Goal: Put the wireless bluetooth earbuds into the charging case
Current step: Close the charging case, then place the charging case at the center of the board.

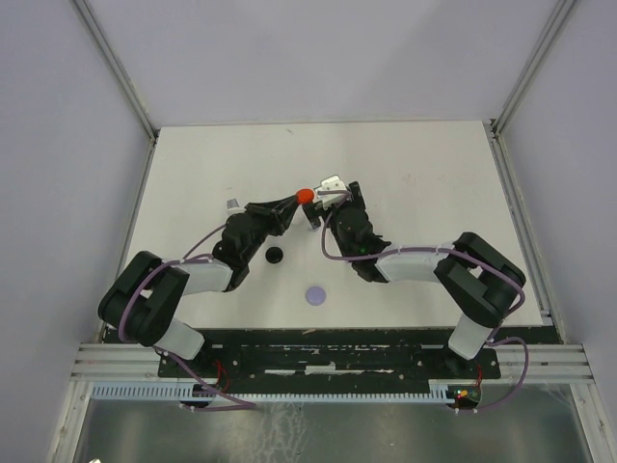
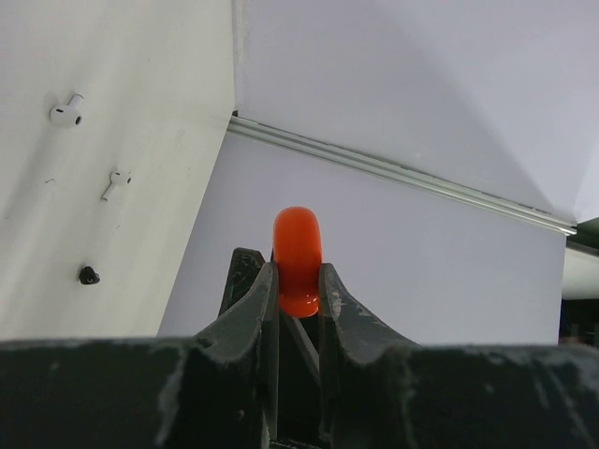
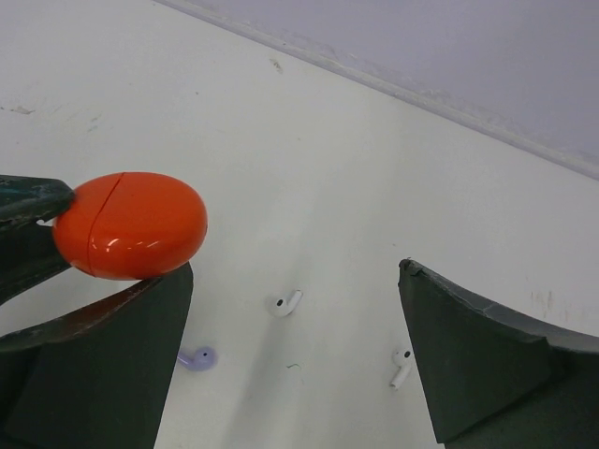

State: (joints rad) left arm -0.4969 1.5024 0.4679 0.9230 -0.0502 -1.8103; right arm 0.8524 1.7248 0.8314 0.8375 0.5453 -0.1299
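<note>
Glossy orange-red oval charging case, its lid seam shut, pinched edgewise between the closed left fingers above the bench. The right fingers stand wide apart beside the case, gripping nothing. On the bench near the case lie a white stemmed earbud, a second white earbud and a lavender earbud.

Lower part of charging case hidden btwn left jaws. A right jaw covers part of lavender earbud. On bench, small dark item too small to ID.
</note>
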